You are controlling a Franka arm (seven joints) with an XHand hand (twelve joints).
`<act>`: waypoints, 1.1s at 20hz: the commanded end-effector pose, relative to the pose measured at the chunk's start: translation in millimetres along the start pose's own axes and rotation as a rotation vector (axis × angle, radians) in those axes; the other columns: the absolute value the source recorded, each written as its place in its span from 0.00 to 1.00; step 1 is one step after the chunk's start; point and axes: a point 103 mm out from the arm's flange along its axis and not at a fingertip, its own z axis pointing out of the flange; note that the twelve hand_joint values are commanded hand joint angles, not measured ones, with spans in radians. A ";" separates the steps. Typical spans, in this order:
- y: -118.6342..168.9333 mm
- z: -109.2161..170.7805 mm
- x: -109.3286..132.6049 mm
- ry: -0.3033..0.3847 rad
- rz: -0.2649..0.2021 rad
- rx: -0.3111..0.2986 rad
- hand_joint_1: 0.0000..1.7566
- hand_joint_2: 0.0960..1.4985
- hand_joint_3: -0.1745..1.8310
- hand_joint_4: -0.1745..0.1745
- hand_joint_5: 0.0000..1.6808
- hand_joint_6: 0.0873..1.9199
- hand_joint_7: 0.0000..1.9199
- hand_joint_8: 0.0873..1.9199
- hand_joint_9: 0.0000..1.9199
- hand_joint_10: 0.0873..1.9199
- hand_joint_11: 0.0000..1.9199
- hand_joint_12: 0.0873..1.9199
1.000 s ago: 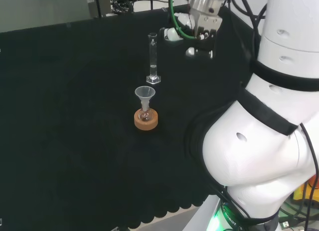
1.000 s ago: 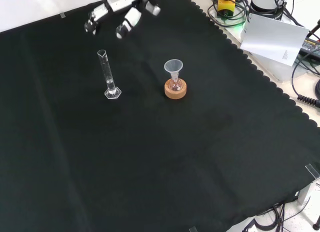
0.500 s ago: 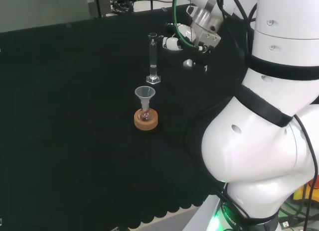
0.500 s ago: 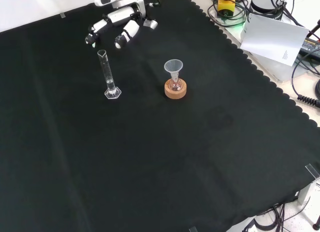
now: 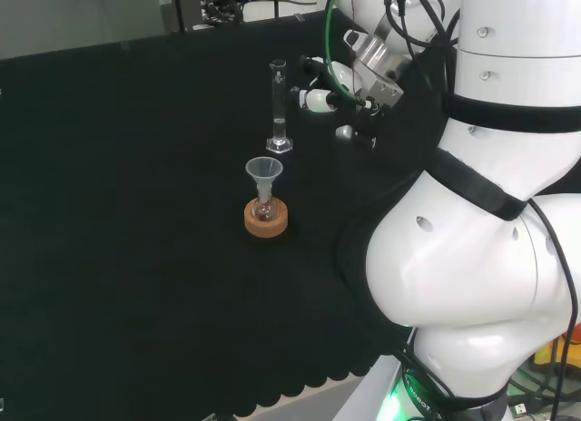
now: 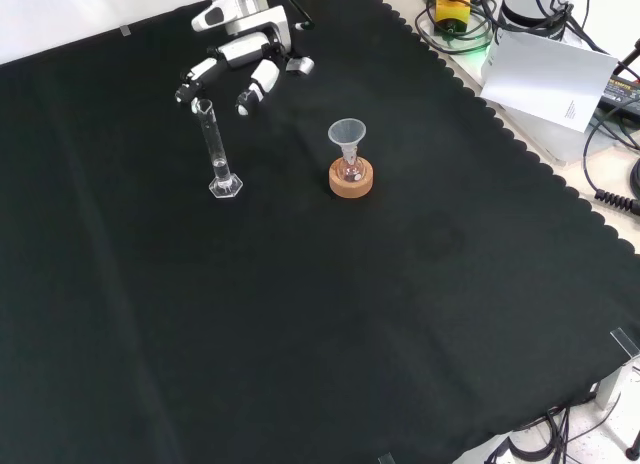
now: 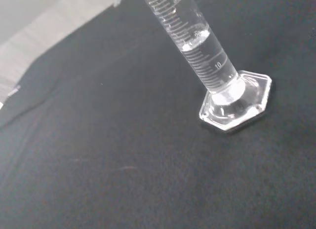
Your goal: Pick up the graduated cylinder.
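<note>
Upright on the black cloth (image 6: 300, 314) in the front view, the clear graduated cylinder (image 6: 215, 149) on its hexagonal foot, with the hand (image 6: 240, 59) just above and behind its rim, fingers (image 6: 258, 84) spread and relaxed, holding nothing; to the right, well apart, a cork ring (image 6: 351, 179) carrying a small flask (image 6: 351, 169) with a funnel (image 6: 347, 136) in its neck. From the wrist, clear liquid low in the cylinder's printed scale, not readable from the front. In the head view, white arm links (image 5: 490, 212) at the right.

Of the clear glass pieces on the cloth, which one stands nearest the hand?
The graduated cylinder, the tall thin tube on a hexagonal foot. The hand hovers open by its top, while the funnel in the flask on the cork ring stands farther off.
</note>
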 end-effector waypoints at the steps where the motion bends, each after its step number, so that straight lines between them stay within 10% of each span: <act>1: 8.5 16.1 -2.5 0.059 -0.050 -0.016 0.44 0.67 0.00 0.34 0.21 0.00 0.14 0.32 0.27 0.31 0.12 0.70; 22: 41.6 39.6 -3.3 0.278 -0.115 -0.036 0.50 0.64 0.00 0.31 0.28 0.00 0.20 0.31 0.31 0.27 0.15 0.68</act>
